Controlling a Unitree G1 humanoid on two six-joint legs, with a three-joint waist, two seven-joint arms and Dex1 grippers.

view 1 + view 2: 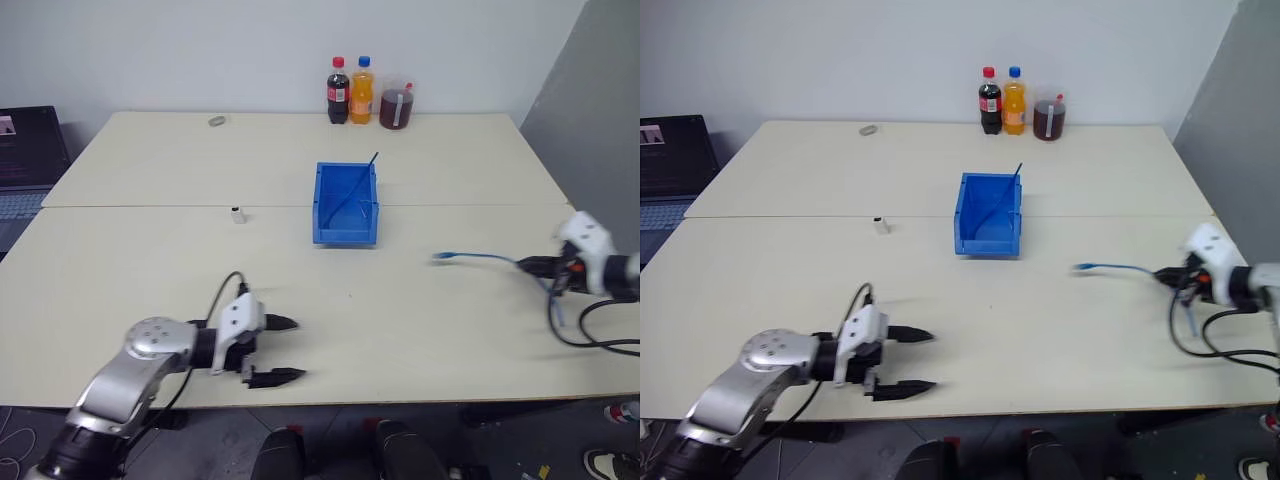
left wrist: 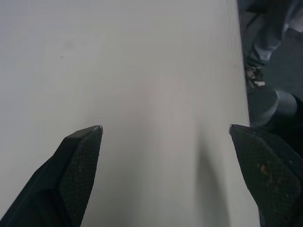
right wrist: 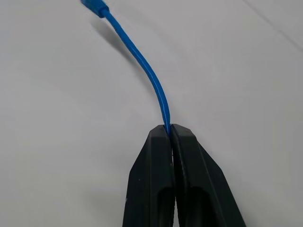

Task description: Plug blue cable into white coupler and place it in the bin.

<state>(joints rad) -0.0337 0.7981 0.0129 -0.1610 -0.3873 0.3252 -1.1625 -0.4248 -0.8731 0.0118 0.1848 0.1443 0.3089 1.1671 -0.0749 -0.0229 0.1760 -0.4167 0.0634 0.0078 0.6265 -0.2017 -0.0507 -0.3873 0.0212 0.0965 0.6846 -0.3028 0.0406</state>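
Two grippers: my right gripper (image 3: 169,130) is clamped on the blue cable (image 1: 478,258), right of the bin (image 1: 346,204); my left gripper (image 1: 283,349) gapes empty nearer me. White coupler (image 1: 237,214) sits left of the bin.

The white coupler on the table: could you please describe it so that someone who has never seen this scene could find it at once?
Start at the bin in the middle of the table. Look toward the robot's left, along the seam where the two tabletops meet: the white coupler stands there alone. It is a tiny white block, far smaller than the bin, and whiter and nearer than the small grey object by the far edge.
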